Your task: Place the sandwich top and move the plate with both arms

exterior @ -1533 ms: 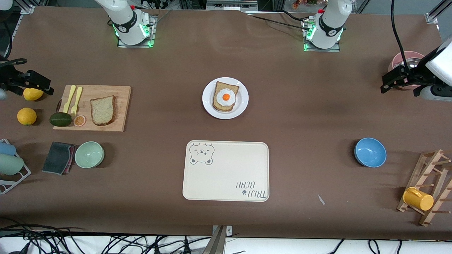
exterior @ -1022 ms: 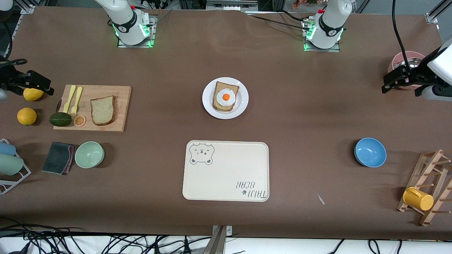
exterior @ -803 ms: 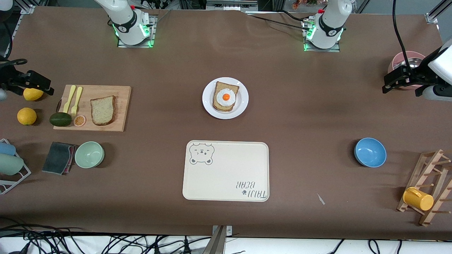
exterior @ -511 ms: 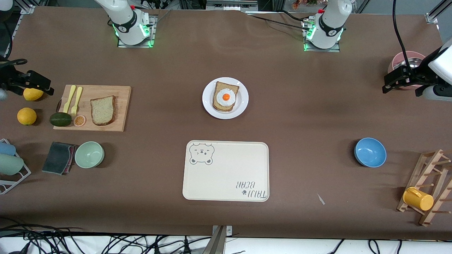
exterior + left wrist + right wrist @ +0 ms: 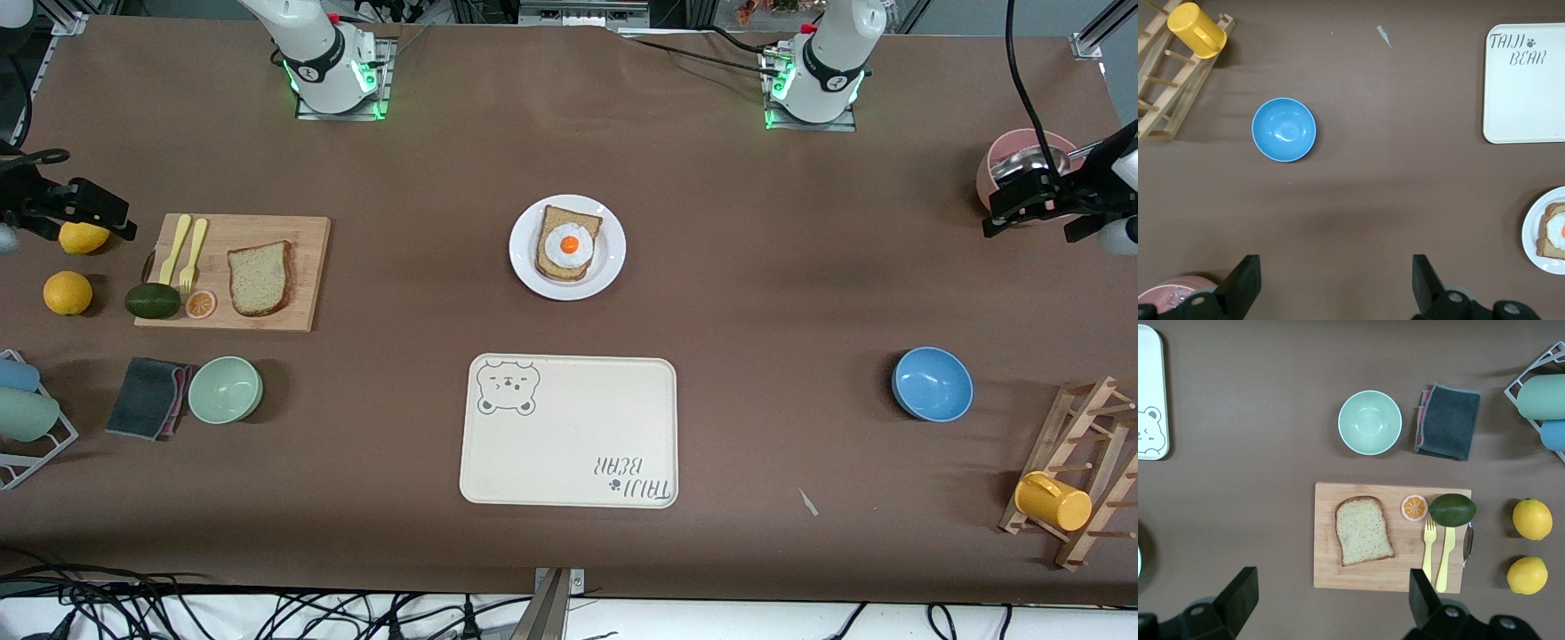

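The sandwich top (image 5: 259,279), a plain light-brown bread slice, lies on a wooden cutting board (image 5: 298,233) toward the right arm's end of the table; it also shows in the right wrist view (image 5: 1363,539). The white plate (image 5: 610,260) sits mid-table and bears a bread slice with a fried egg (image 5: 569,244); its edge shows in the left wrist view (image 5: 1531,233). My right gripper (image 5: 89,206) (image 5: 1331,593) hangs open and empty, high beside the board. My left gripper (image 5: 1022,200) (image 5: 1336,280) hangs open and empty, high by a pink bowl (image 5: 1022,156).
A cream bear tray (image 5: 569,431) lies nearer the camera than the plate. A blue bowl (image 5: 932,383) and a wooden rack with a yellow cup (image 5: 1053,500) are at the left arm's end. A green bowl (image 5: 225,389), grey cloth (image 5: 147,397), lemons (image 5: 68,292), avocado (image 5: 152,300) and yellow cutlery (image 5: 184,249) are at the right arm's end.
My left gripper has drawn back toward the left arm's end of the table, partly out of the front view. The right gripper has stayed where it was. Nothing on the table moved.
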Action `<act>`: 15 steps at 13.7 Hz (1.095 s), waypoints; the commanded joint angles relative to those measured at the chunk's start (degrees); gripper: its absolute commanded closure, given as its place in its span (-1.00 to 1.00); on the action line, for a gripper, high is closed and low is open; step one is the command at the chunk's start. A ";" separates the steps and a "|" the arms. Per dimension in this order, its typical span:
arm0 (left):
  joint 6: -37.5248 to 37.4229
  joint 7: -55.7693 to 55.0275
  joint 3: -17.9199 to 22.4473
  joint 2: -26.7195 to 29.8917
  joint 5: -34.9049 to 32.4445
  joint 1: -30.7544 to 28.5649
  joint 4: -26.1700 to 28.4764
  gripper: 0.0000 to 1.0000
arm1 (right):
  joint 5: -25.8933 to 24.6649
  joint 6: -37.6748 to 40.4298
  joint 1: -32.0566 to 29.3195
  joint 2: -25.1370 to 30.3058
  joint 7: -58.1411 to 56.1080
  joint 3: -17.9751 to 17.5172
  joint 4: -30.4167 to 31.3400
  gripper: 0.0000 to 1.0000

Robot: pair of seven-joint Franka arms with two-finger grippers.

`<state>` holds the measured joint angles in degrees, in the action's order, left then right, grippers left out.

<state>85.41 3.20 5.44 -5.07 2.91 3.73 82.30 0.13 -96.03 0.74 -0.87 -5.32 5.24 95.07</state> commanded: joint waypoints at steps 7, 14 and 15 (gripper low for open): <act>-0.42 2.69 -0.08 -1.25 0.96 -0.92 -1.36 -1.00 | -1.00 0.67 -0.39 0.08 0.22 -0.84 0.03 -1.00; -1.12 2.51 -0.17 -1.25 -2.12 -1.19 -0.65 -1.00 | -0.13 0.75 -0.48 -6.24 -0.22 -0.76 0.11 -1.00; -1.12 2.77 -0.17 -1.25 -2.03 -1.36 -0.57 -1.00 | -0.13 0.15 -0.48 -7.47 0.39 -0.76 0.11 -1.00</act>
<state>85.15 5.18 5.44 -5.89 2.13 2.75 82.37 0.13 -95.80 0.74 -5.57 -5.31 5.01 95.64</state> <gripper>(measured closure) 0.000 0.000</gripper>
